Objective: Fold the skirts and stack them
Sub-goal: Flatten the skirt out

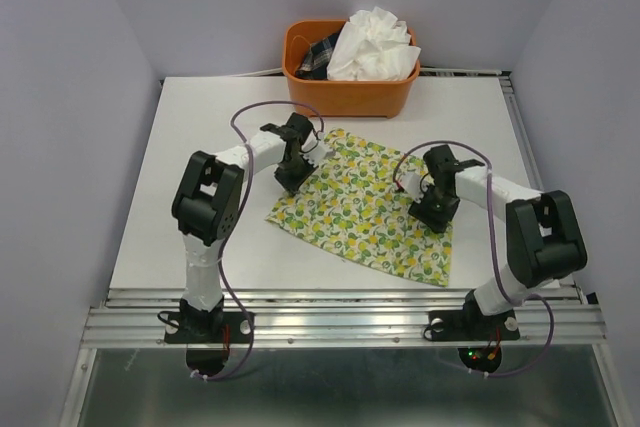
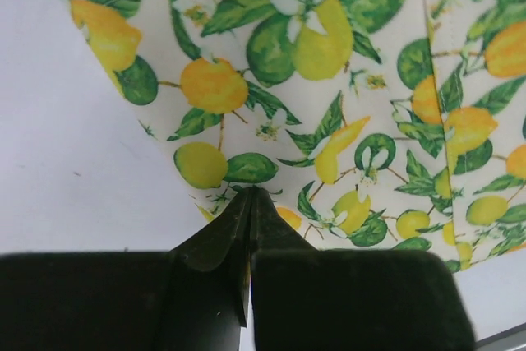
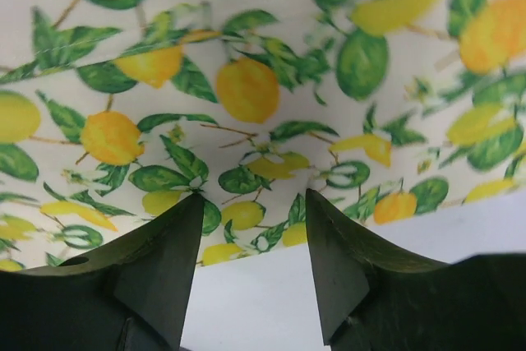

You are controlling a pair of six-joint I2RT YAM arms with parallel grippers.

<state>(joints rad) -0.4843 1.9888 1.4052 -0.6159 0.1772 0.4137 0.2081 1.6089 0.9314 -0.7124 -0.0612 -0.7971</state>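
The lemon-print skirt (image 1: pixel 365 209) is thin, smooth cotton, white with yellow lemons and green leaves. It is spread as a flat, slanted four-sided shape on the white table (image 1: pixel 200 167), just in front of the orange basket (image 1: pixel 345 99). The plain white skirt (image 1: pixel 375 42) is a crinkly, puffed heap inside that hard plastic basket, beside a dark checked cloth (image 1: pixel 318 55).

The left arm is folded at the elbow, its wrist tipped down just in front of the basket's left end. The left gripper (image 2: pixel 251 195) has its dark wedge-shaped fingers pressed together, holding nothing, just above the lemon-print skirt's hem. The right arm is bent the same way, farther out from the basket's right end. The right gripper (image 3: pixel 255 199) has its jaws apart, their tips resting over the hem with nothing clamped.
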